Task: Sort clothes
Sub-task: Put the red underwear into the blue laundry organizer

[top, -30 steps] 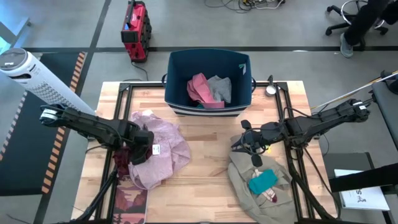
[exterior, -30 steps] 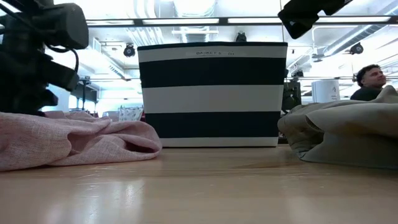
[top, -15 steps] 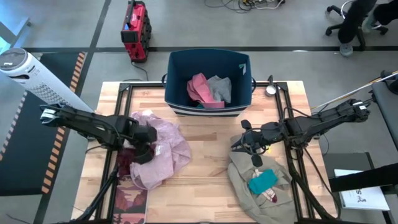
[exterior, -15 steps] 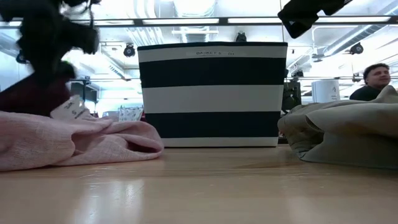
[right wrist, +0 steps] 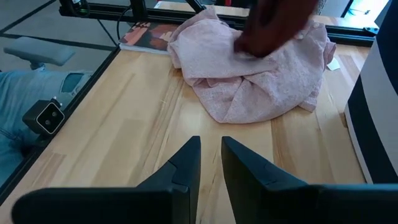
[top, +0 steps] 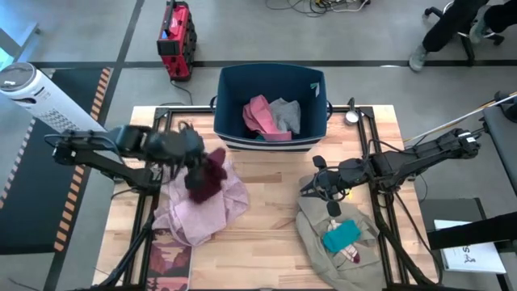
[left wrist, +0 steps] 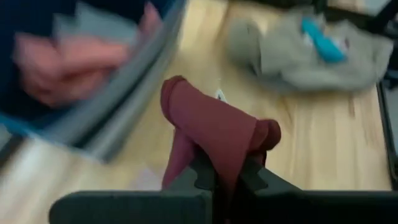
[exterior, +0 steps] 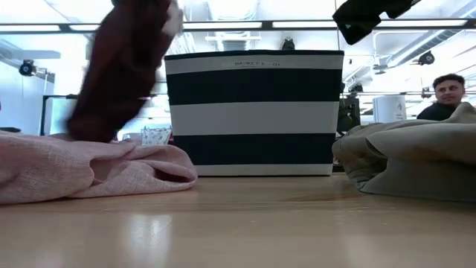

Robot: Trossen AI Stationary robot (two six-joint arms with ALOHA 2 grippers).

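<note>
Maroon garment lifted over the pink one

The maroon garment (top: pixel 207 172) hangs clamped in the left gripper (left wrist: pixel 227 177) above the lilac-pink garment (top: pixel 202 206), near the bench's left edge, beside the navy bin (top: pixel 271 105). The right gripper (right wrist: pixel 210 163), jaws narrow and empty, hovers by the beige garment (top: pixel 343 242).

the bin (top: pixel 272 137) sits at the table's (top: pixel 275 234) back edge holding two garments (top: pixel 272 115), a large garment (top: pixel 202 202) lies toward the left edge with a book (top: pixel 170 263) at the front left corner, and another large garment (top: pixel 335 242) topped by a small piece (top: pixel 341 235) lies front right.
</note>
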